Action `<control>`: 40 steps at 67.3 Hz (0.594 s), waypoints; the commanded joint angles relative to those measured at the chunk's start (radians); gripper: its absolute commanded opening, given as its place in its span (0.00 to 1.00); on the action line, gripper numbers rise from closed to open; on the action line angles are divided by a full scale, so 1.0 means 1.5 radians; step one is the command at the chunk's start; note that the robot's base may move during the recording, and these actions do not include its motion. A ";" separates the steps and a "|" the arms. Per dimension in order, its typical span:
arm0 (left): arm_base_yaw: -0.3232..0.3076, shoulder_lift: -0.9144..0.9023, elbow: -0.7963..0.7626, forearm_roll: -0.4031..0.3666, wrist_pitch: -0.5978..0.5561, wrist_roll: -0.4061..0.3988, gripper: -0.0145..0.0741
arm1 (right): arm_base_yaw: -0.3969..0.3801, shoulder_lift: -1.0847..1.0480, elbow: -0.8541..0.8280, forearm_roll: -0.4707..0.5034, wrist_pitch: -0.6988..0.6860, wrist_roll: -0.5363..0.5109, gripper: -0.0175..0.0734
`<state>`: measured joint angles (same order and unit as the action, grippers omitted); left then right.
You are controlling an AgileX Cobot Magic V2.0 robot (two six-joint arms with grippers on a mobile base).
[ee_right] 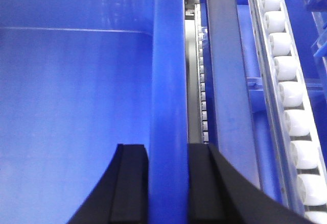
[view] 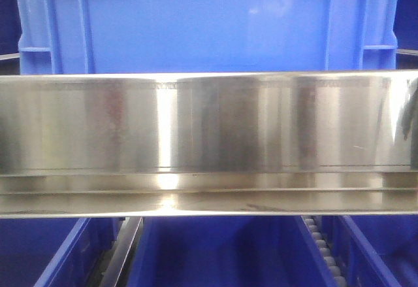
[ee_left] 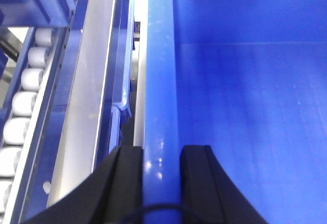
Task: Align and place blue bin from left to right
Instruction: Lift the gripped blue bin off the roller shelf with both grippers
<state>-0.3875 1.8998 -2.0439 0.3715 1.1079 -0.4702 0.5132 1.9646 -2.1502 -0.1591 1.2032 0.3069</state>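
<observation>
The blue bin [view: 202,22] fills the top of the front view, its wide ribbed side wall showing above a steel rail. In the left wrist view my left gripper [ee_left: 161,155] is shut on the blue bin's left rim [ee_left: 161,81], one black finger on each side of the wall. The bin's smooth blue inside [ee_left: 245,106] spreads to the right of it. In the right wrist view my right gripper [ee_right: 168,155] is shut on the blue bin's right rim [ee_right: 168,71], with the bin's inside [ee_right: 71,106] to its left. Neither gripper shows in the front view.
A broad shiny steel rail [view: 209,143] crosses the front view. Below it lie narrower blue bins [view: 222,254] and a roller track [view: 323,251]. White rollers [ee_left: 23,101] run left of the held bin, and more rollers [ee_right: 291,96] run on its right, beside metal rails [ee_right: 225,81].
</observation>
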 commanded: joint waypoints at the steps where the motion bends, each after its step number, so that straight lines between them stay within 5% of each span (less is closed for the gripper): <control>1: -0.007 -0.009 -0.019 -0.002 0.040 -0.004 0.04 | -0.001 -0.031 -0.002 -0.018 0.012 0.014 0.11; 40: -0.066 -0.128 -0.045 0.032 0.075 -0.040 0.04 | 0.051 -0.190 0.001 -0.038 0.012 0.046 0.11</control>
<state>-0.4581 1.7572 -2.0953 0.3568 1.2518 -0.4997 0.5634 1.7259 -2.1394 -0.1870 1.2700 0.3597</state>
